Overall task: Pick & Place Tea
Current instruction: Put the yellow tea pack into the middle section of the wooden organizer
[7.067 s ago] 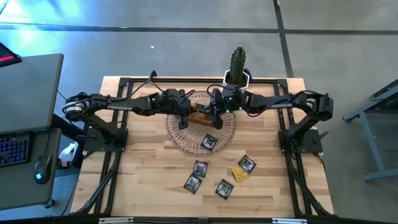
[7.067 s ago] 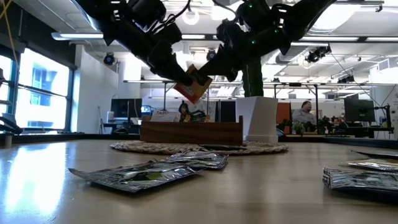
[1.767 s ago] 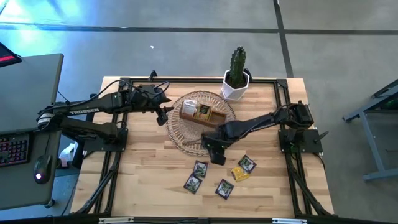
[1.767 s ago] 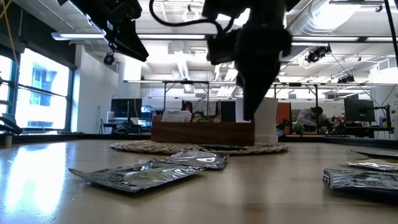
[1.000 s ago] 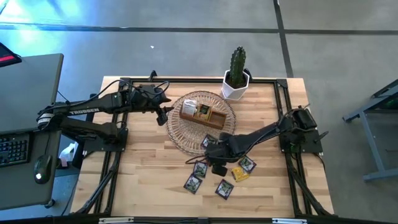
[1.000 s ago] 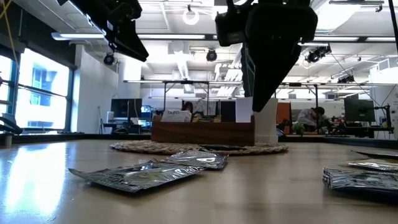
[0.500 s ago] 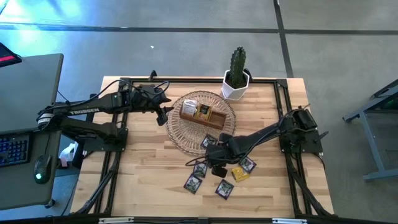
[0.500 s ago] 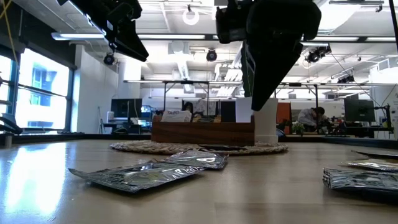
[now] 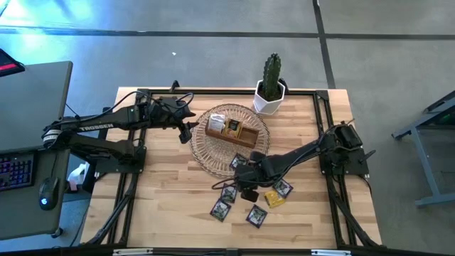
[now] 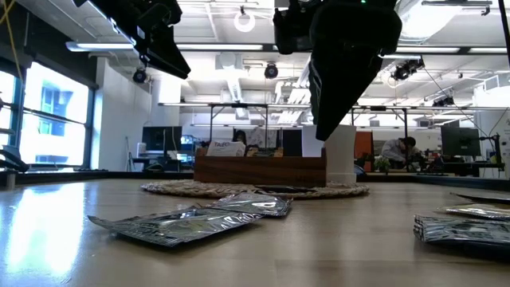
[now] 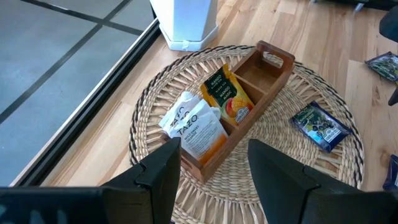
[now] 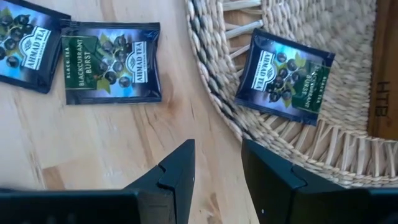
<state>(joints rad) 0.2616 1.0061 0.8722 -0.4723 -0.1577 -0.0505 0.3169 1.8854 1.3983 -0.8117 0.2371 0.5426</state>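
Tea packets lie in three places. An orange packet [image 11: 227, 99] and two white ones [image 11: 196, 127] stand in the wooden box [image 9: 232, 129] on the round wicker mat [image 9: 206, 153]. One dark packet [image 12: 286, 71] lies flat on the mat's near part. Several more [image 9: 229, 192] [image 9: 256, 215] [image 9: 283, 188] lie on the table in front of it. My right gripper [image 12: 217, 168] hovers open above the mat's near rim, between the mat packet and a dark packet [image 12: 112, 62] on the wood. My left gripper [image 11: 214, 180] hangs open beside the mat's left edge, raised.
A white pot with a cactus [image 9: 271, 82] stands behind the mat at the far edge. A yellow packet [image 9: 274, 199] lies among the dark ones. Bare wood runs along the near edge and the left side of the table [image 9: 163, 192]. People sit at desks in the room beyond.
My right gripper has come down toward the table's near edge above the packets, and opened. My left gripper has moved left, risen and opened.
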